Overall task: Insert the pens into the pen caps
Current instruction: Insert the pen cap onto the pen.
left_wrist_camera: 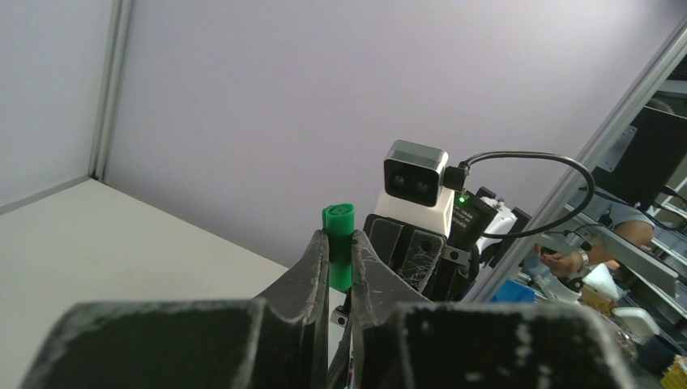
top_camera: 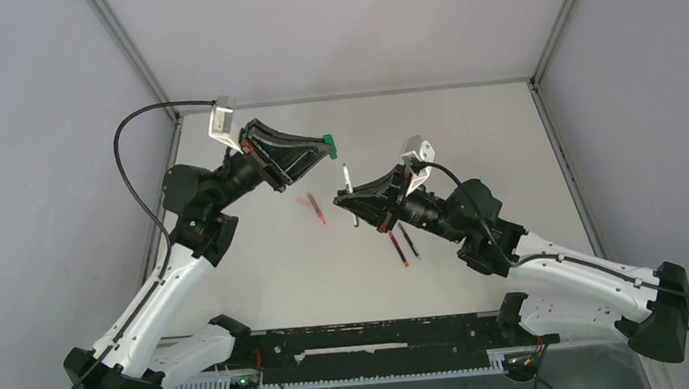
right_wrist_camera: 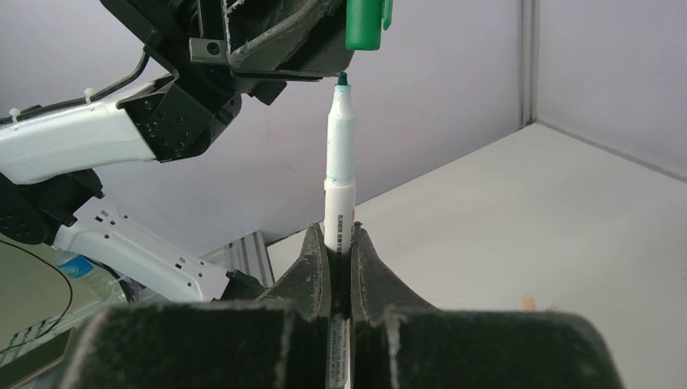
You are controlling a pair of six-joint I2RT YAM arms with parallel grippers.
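My left gripper [top_camera: 324,145] is shut on a green pen cap [top_camera: 330,143], held above the table; in the left wrist view the cap [left_wrist_camera: 339,243] sticks up from between the fingers [left_wrist_camera: 312,263]. The right gripper [top_camera: 350,200] is shut on a green-tipped pen with a pale barrel [top_camera: 348,180]. In the right wrist view this pen [right_wrist_camera: 339,154] stands upright from the gripper [right_wrist_camera: 340,243], its tip just below and left of the cap [right_wrist_camera: 364,24], apart from it. A red pen [top_camera: 317,211], another red pen [top_camera: 398,248] and a black pen [top_camera: 409,240] lie on the table.
The two arms face each other over the middle of the white table [top_camera: 466,129]. Grey walls with metal frame posts [top_camera: 547,39] close it in at the back and sides. A black rail [top_camera: 371,341] runs along the near edge.
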